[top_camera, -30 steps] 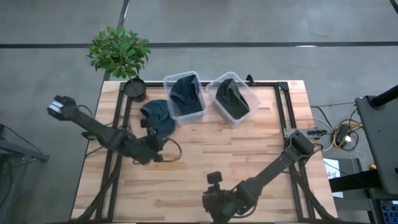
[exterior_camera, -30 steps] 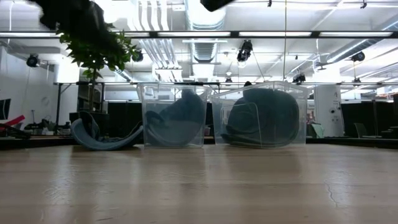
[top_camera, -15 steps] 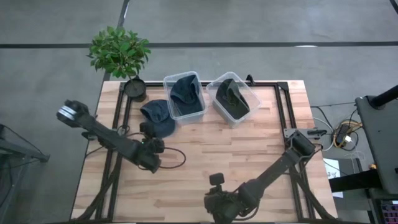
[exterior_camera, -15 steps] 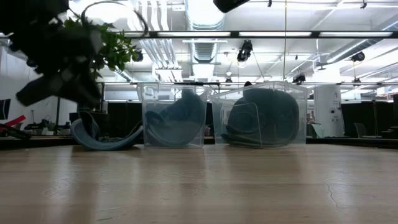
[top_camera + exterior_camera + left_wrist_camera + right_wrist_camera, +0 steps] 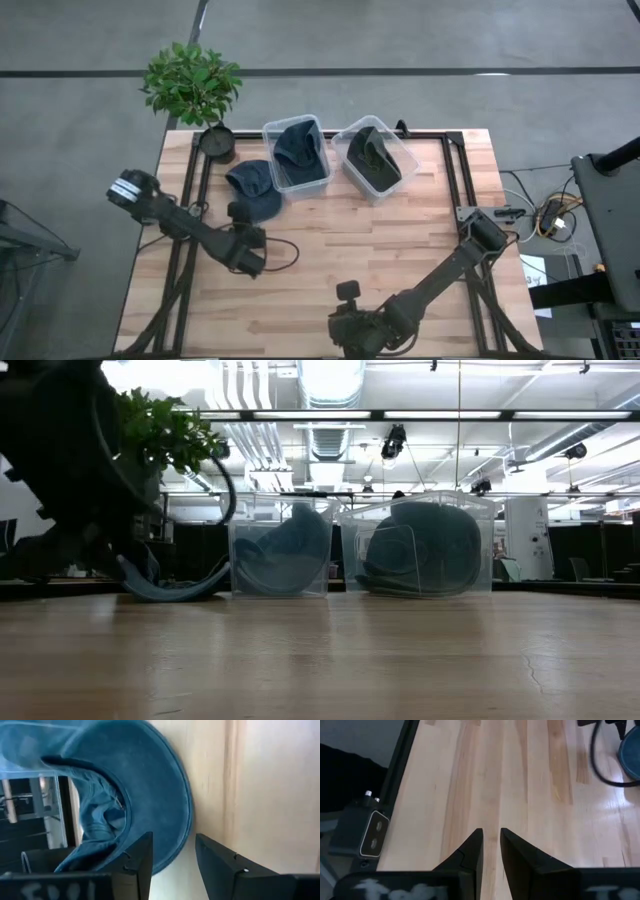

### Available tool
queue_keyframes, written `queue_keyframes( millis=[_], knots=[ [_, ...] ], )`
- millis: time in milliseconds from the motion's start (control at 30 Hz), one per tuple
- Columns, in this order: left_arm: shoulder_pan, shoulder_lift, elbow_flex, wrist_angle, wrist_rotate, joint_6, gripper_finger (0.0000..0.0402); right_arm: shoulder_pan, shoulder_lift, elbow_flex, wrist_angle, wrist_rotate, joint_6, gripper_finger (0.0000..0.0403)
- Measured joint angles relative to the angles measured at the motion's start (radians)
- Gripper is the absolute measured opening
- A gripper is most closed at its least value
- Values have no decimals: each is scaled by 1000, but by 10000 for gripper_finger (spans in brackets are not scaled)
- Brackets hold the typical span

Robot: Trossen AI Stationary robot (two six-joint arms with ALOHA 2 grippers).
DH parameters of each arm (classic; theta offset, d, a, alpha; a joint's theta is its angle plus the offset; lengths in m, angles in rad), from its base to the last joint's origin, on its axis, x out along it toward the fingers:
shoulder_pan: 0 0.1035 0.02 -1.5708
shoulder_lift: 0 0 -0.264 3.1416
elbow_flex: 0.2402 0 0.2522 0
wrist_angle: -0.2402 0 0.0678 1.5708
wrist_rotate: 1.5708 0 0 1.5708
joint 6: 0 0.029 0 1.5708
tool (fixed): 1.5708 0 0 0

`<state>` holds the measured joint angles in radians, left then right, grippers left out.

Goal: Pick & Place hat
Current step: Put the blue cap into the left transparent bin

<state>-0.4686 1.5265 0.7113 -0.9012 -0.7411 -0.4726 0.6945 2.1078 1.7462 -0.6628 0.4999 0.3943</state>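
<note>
A blue hat [image 5: 256, 186] lies on the table left of two clear bins, crown opening up and brim [image 5: 165, 795] flat on the wood. In the low view the blue hat [image 5: 165, 586] sits at the far left. My left gripper [image 5: 240, 213] is open at the hat's near side. In its wrist view the left gripper [image 5: 172, 855] has one finger over the brim's edge and one over bare wood, with no touch that I can see. My right gripper [image 5: 491, 837] waits slightly open above bare wood near the table's near edge.
The left bin [image 5: 297, 155] holds a blue hat and the right bin [image 5: 374, 158] a dark green one. A potted plant [image 5: 193, 85] stands at the far left corner. A cable [image 5: 285, 250] loops beside the left arm. Bare wood [image 5: 400, 240] lies mid-table.
My left arm has swung down toward the table, and its dark bulk now fills the left of the low view. Its gripper has drawn slightly toward the near edge, staying at the hat's near side. The hat has not moved.
</note>
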Motion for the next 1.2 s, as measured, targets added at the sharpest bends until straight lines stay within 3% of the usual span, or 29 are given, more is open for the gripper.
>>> queue_keyframes(
  millis=[500, 933, 1067, 1200],
  knots=[
    [33, 143, 28, -29, 24, 101, 140, 1, 1, 0, 3, -1, 7, 58],
    [88, 191, 23, -26, -102, 134, 135, 2, 1, 0, 16, -2, 7, 61],
    [122, 191, 23, -18, -110, 160, 106, 1, 1, 0, 19, -2, 7, 57],
    [155, 191, 27, -16, -101, 172, 36, 1, 2, 0, 19, -2, 7, 57]
  ],
)
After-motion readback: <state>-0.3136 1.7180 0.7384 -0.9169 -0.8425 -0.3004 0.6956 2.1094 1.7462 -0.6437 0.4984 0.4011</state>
